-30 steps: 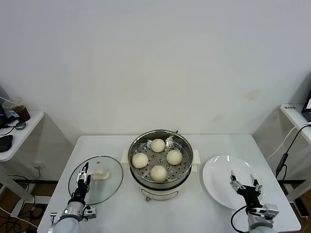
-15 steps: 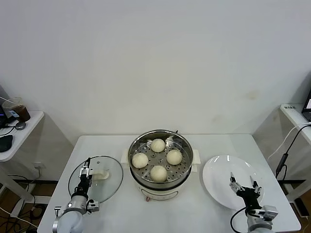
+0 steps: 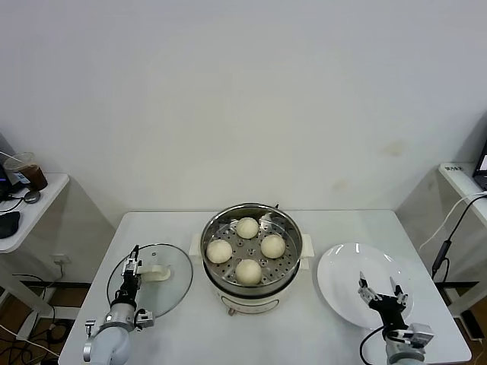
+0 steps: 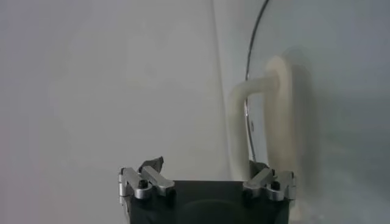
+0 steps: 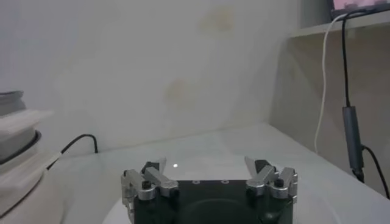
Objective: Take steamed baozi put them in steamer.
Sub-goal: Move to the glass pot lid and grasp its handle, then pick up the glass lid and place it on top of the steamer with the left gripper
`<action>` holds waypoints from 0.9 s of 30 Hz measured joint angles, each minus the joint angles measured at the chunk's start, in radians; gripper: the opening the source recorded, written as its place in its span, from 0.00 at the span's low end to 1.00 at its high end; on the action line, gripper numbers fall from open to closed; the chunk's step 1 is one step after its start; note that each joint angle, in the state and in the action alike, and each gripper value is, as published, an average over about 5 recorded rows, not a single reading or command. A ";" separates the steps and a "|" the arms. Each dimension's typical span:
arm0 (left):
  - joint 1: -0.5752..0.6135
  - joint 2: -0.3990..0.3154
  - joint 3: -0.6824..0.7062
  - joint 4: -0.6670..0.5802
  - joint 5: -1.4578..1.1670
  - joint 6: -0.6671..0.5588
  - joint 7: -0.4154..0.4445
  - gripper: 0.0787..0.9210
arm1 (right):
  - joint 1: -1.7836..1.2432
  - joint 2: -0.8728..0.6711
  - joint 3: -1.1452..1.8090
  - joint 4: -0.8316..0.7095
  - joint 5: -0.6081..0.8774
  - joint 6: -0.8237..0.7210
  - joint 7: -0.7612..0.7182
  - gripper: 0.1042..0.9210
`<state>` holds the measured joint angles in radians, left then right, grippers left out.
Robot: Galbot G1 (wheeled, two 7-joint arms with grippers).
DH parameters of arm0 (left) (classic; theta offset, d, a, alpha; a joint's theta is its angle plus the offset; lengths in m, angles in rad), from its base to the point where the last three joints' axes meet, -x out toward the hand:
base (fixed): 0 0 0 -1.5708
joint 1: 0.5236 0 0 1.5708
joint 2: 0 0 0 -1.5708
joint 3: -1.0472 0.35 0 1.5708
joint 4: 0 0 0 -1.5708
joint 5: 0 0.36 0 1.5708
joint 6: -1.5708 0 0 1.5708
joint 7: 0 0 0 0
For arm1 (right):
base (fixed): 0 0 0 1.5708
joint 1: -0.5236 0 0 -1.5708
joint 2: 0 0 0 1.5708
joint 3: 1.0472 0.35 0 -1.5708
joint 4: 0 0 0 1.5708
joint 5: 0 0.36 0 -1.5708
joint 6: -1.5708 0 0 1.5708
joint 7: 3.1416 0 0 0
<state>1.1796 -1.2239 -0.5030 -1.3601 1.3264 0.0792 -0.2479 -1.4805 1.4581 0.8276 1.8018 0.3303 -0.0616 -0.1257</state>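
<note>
The steamer (image 3: 294, 237), a shiny steel pot on a cream base, stands mid-table. Several cream-white baozi (image 3: 249, 271) rest on its perforated floor. My left gripper (image 3: 131, 268) hovers low over the near-left part of the glass lid (image 3: 169, 293), just short of its white handle (image 3: 157, 272). In the left wrist view that gripper (image 4: 207, 173) is open, with the handle (image 4: 277, 115) ahead of one finger. My right gripper (image 3: 378, 287) stands open and empty over the white plate (image 3: 346, 266); in its wrist view the gripper (image 5: 207, 167) holds nothing.
The lid lies flat on the table left of the steamer. The steamer's side (image 5: 18, 152) and its black cord (image 5: 73, 146) show in the right wrist view. Side tables stand at far left (image 3: 30, 205) and far right (image 3: 460, 179), with a hanging cable (image 3: 445, 243).
My left gripper has crept forward over the lid toward its handle. My right gripper has drawn back slightly toward the table's near edge. The baozi have not moved.
</note>
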 measured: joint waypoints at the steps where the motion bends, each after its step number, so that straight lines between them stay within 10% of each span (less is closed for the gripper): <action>1: 0.001 0.001 0.000 0.001 -0.003 0.000 -0.002 0.73 | 0.000 0.000 0.000 0.000 -0.001 0.000 0.000 0.88; 18: 0.036 -0.016 -0.003 -0.069 -0.063 0.062 0.024 0.15 | -0.002 0.000 -0.005 0.009 -0.001 -0.001 0.000 0.88; 27: 0.070 -0.036 0.005 -0.175 -0.064 0.195 0.029 0.11 | 0.001 -0.008 -0.003 0.024 0.008 -0.012 0.000 0.88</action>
<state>1.2499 -1.2595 -0.4979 -1.5349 1.2623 0.2739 -0.2189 -1.4793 1.4502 0.8243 1.8258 0.3386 -0.0739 -0.1260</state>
